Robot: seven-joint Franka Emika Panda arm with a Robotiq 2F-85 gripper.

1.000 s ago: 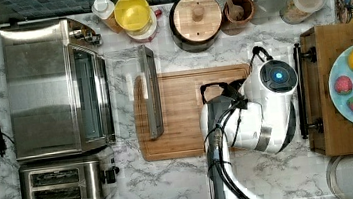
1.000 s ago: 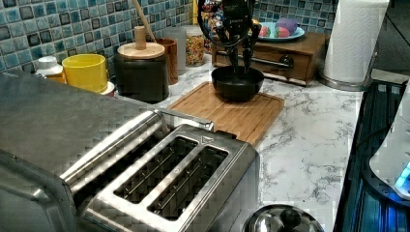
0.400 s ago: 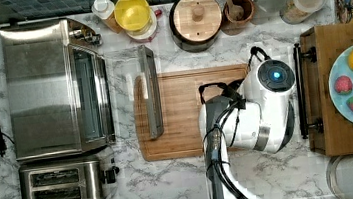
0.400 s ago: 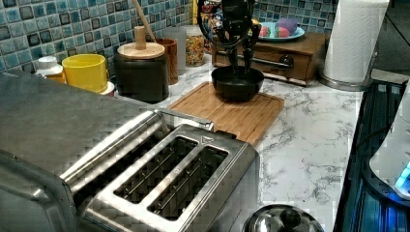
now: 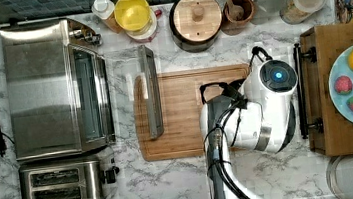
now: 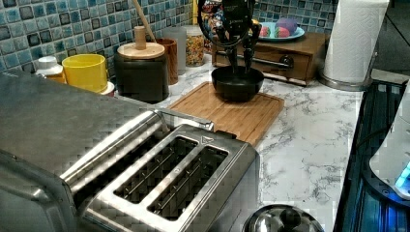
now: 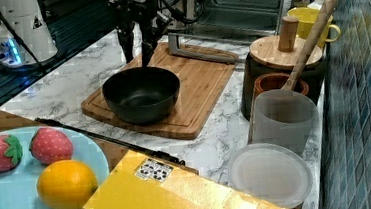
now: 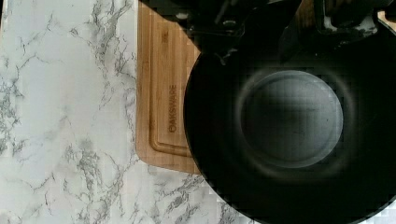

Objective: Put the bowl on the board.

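The glossy black bowl [image 6: 237, 84] [image 7: 141, 94] sits upright on the light-brown board [image 6: 227, 113] [image 7: 207, 82], at the end nearest the wooden tray. In the wrist view the bowl [image 8: 289, 121] overhangs a corner of the board [image 8: 161, 102]. My gripper [image 6: 240, 60] [image 7: 136, 50] hangs directly over the bowl's rim. It is open, with its two fingers spread apart and nothing held between them. From the top view the white arm [image 5: 262, 115] covers the bowl and that end of the board [image 5: 176, 114].
The toaster oven's open door and handle [image 5: 151, 97] lie over the board's other end. A black pot with a wooden lid [image 5: 197, 20], a wooden cup with pestle [image 5: 238, 8] and jars line the wall. The wooden tray [image 5: 329, 132] holds a fruit plate. A toaster [image 5: 63, 185] stands at the counter's front.
The fingers stand wider apart than a second ago, at the bowl's rim. The bowl has stayed where it was on the board.
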